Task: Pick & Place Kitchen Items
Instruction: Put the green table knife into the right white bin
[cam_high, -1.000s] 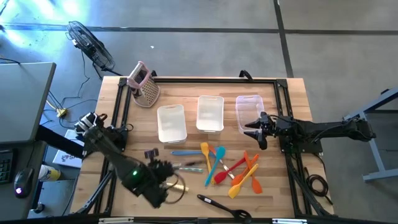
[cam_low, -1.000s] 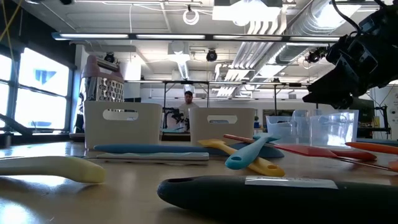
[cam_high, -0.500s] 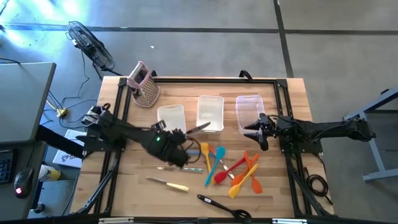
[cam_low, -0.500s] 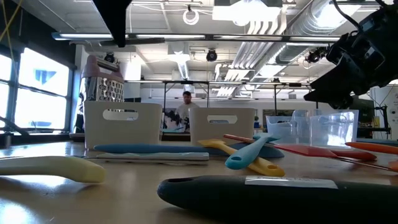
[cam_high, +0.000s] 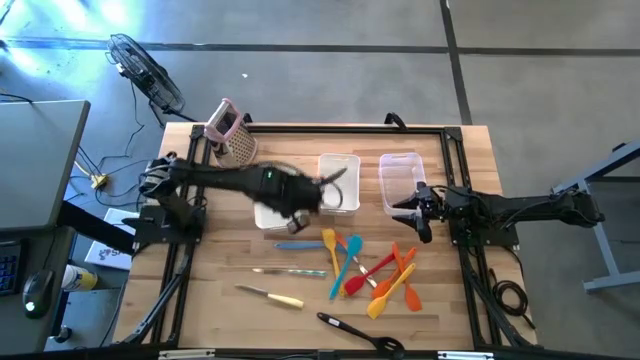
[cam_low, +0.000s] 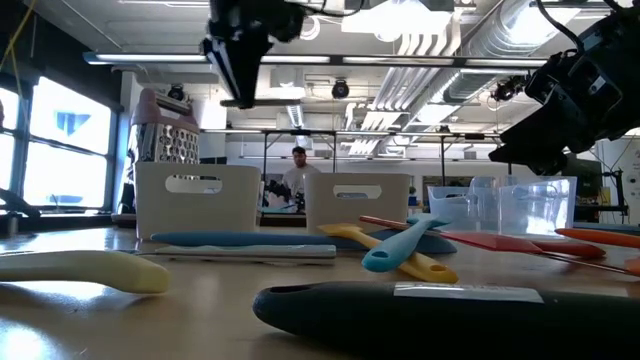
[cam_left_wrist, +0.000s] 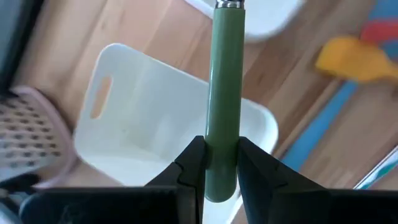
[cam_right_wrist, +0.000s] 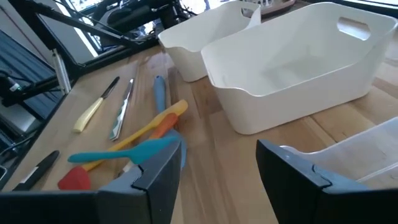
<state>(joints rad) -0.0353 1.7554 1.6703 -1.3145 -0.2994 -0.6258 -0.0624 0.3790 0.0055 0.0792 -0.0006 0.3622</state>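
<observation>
Left gripper (cam_left_wrist: 221, 163), raised over the left bin (cam_high: 272, 212), jaws clamped on a green-handled utensil (cam_left_wrist: 225, 93): slim, stiff, light, smooth-handled, so best gripped mid-handle. Right gripper (cam_right_wrist: 219, 163) waits beside the right bin (cam_high: 402, 175), jaws half open, holding nothing.
</observation>
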